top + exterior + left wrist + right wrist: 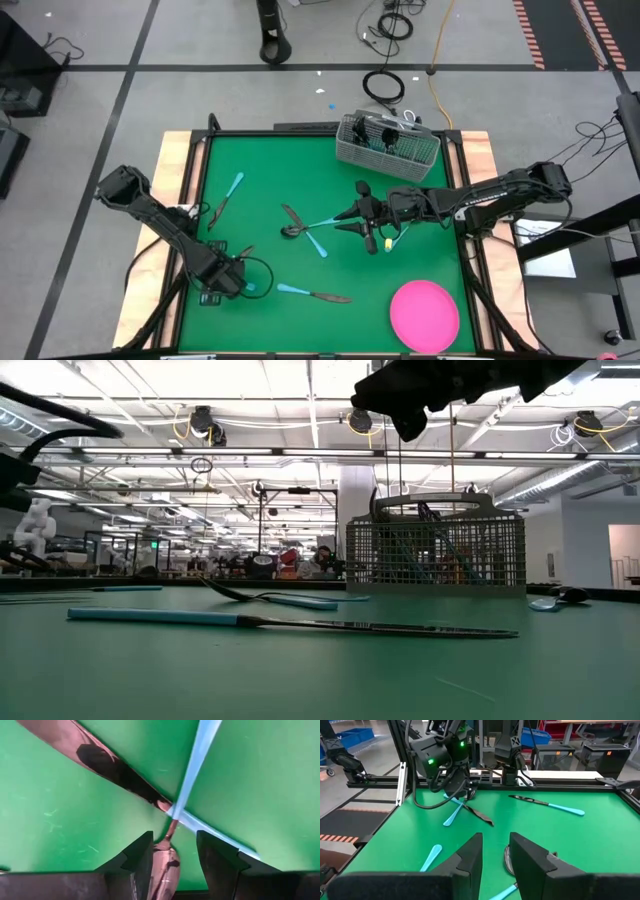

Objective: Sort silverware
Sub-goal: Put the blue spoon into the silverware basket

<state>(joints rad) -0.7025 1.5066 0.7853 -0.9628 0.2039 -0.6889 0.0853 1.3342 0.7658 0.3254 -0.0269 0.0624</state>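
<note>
Light blue-handled silverware lies scattered on the green mat. My left gripper (pixel 227 277) stands near the mat's near left corner, pointing down, part open around a spoon (pixel 192 767) whose handle crosses over a knife (pixel 100 765) lying flat. My right gripper (pixel 360 215) hovers open near two crossed pieces (pixel 303 226) at mid table; a spoon bowl (pixel 507 861) lies on the mat below its fingers. Another knife (pixel 315 294) lies near the front edge, and one more piece (pixel 228 195) lies at the far left. My left gripper has the spoon's shiny head (pixel 167 862) between its two fingers (pixel 142 860), coming from above and pointing down. The blue handle (pixel 451 817) slants away below the fingers, over the knife. Whether its free end rests on the mat cannot be told.
A grey wire-mesh caddy (pixel 388 145) stands at the mat's far edge, right of middle. A pink round plate (pixel 425 315) lies at the near right corner. Wooden borders (pixel 178 190) frame the mat. A blue-handled piece lies between the plate and the caddy.
</note>
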